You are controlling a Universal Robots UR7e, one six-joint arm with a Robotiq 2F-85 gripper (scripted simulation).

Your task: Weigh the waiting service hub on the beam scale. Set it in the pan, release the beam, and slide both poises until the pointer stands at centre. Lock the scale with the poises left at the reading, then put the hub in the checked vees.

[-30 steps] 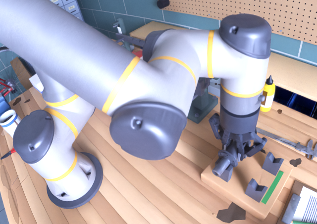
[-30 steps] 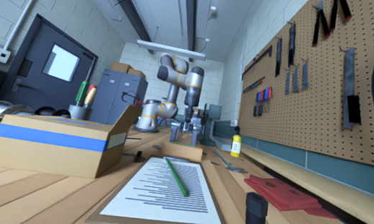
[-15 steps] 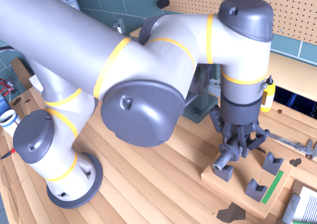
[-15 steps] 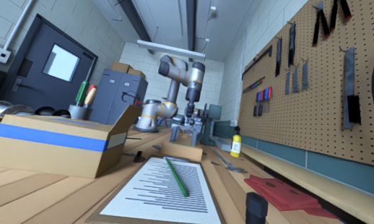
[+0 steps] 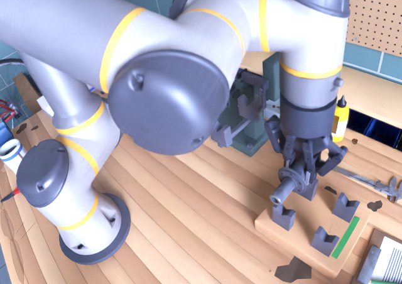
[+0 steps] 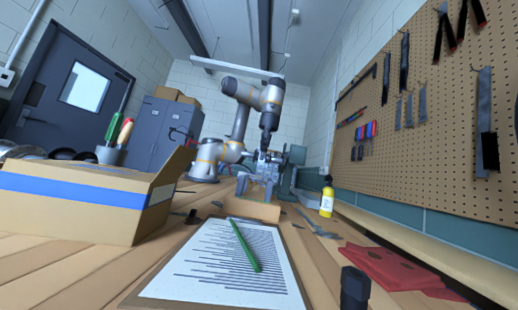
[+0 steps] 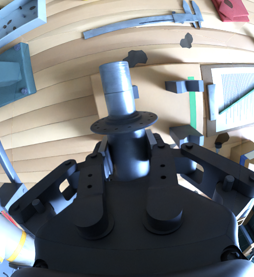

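The service hub (image 5: 290, 183) (image 7: 122, 108) is a grey metal spindle with a drilled flange. It hangs level above the wooden block board, just over the near pair of vee blocks (image 5: 283, 216), clasped around its barrel by my closed gripper (image 5: 303, 174) (image 7: 127, 155). Its free end points to one side of the green beam scale (image 5: 250, 112). A second pair of vee blocks (image 5: 346, 207) (image 7: 184, 86) stands beside a green strip (image 5: 345, 237) (image 7: 192, 103). The arm hides most of the scale. From the second side camera the gripper (image 6: 266, 159) and hub are small and far off.
The raised board's edge (image 5: 292, 242) lies under the hub. A caliper (image 5: 373, 182) (image 7: 148, 22) lies beyond it, a yellow bottle (image 5: 340, 120) stands by the wall, and a clipboard with a green pencil (image 7: 236, 99) sits on the right.
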